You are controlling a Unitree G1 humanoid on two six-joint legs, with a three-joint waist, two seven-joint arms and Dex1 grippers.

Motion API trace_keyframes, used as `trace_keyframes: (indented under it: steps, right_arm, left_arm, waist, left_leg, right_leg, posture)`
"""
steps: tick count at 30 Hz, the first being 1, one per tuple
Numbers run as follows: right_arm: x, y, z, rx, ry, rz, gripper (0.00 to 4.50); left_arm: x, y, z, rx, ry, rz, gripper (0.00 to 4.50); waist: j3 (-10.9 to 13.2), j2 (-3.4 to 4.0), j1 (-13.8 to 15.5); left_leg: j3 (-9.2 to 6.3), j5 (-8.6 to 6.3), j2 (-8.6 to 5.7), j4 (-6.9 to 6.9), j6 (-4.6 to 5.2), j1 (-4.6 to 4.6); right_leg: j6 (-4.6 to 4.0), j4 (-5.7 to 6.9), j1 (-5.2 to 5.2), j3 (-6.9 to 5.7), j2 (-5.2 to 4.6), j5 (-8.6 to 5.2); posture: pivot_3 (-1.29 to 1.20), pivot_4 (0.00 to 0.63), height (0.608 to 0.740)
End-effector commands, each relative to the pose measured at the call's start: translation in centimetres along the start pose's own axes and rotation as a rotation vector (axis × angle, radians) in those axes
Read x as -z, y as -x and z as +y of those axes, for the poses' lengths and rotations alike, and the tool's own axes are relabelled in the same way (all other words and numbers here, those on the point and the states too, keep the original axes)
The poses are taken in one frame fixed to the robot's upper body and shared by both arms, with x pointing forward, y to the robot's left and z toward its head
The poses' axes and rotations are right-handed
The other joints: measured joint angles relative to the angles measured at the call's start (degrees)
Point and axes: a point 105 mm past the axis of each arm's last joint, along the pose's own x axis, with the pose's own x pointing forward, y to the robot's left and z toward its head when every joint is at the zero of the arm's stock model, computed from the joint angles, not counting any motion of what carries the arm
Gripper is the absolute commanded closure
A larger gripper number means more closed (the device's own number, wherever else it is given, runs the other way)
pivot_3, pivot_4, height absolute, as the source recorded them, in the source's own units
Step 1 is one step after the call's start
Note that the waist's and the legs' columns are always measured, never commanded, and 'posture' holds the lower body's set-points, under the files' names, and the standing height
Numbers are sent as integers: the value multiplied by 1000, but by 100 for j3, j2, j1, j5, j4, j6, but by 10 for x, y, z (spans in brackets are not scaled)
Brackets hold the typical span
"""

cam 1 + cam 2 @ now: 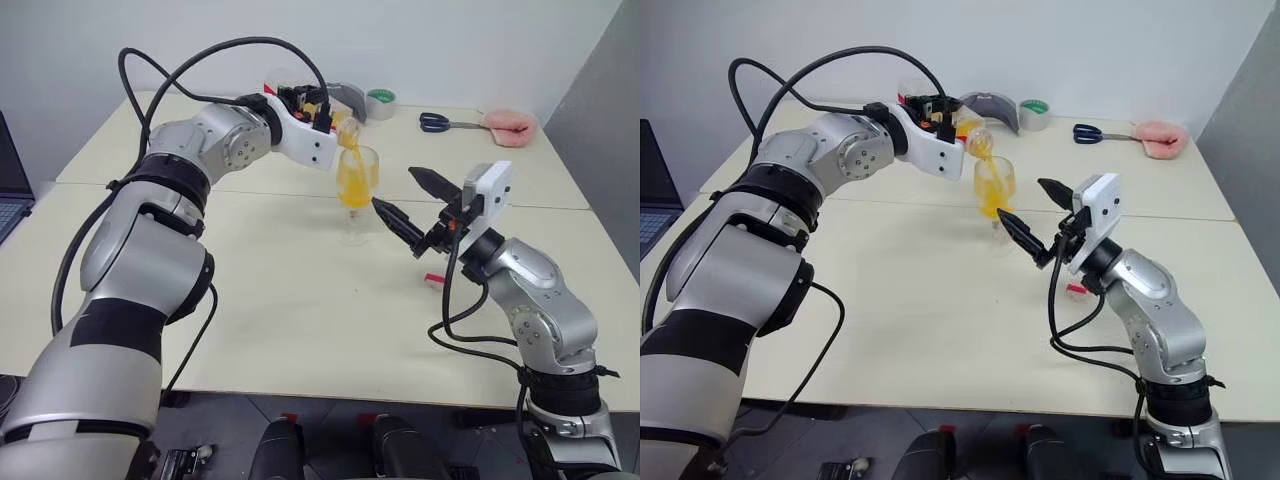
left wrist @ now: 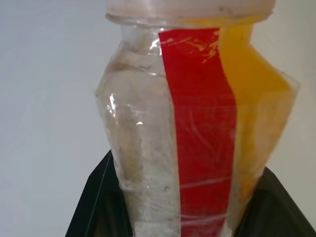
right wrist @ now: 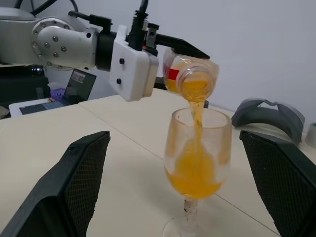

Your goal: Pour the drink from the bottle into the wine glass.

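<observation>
surface: pale table [image 1: 300, 330], scissors [image 1: 440, 122] and tape roll [image 1: 380, 103] at far edge, white wall behind | left gripper [image 3: 185, 49] clamps tilted bottle [image 3: 190, 74], drink [image 3: 195, 177] streaming into wine glass [image 3: 197, 148] | right gripper [image 1: 410, 200] fingers wide, empty

head eyes overlook the table [image 1: 300, 330]; wrist views sit close, level.

Bottle [image 1: 345, 128] above wine glass [image 1: 358, 180]; scissors [image 1: 447, 123] behind, right.

Robot arms: silver shells, black joints, white wrist housings.
Each arm [image 1: 150, 270] has rounded silver-grey segments with black bands; a screw ring marks the forearm. Black cables [image 1: 200, 55] loop outside. Black, tapered, textured fingers [image 3: 81, 173].
</observation>
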Motion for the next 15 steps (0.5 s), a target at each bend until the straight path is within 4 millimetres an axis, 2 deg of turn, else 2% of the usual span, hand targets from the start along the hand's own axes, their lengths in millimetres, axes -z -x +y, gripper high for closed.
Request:
trace_keyframes:
  steps: [1, 7, 15]
  right_arm:
    - [-5, 11, -5, 43, 5, -23, 0]
    - [4, 24, -5, 72, -8, 0, 0]
    - [1, 23, -5, 99, -19, -19, 0]
  left_arm:
    - [1, 2, 31, -78, -36, -2, 2676]
    - [0, 2, 32, -81, -41, -5, 2676]
    - [-2, 0, 34, -82, -65, -6, 2676]
  waist:
    - [0, 0, 2]
    - [0, 0, -3]
    - [0, 0, -3]
  left_leg:
    - [1, 0, -1, 0, 0, 0]
    - [2, 0, -2, 0, 0, 1]
    - [3, 0, -4, 2, 0, 2]
  right_leg:
    - [0, 0, 0, 0, -1, 0]
    - [0, 2, 0, 2, -2, 0]
    - [0, 4, 0, 3, -2, 0]
  posture:
    - [0, 150, 740]
    - [0, 150, 740]
    - [0, 150, 740]
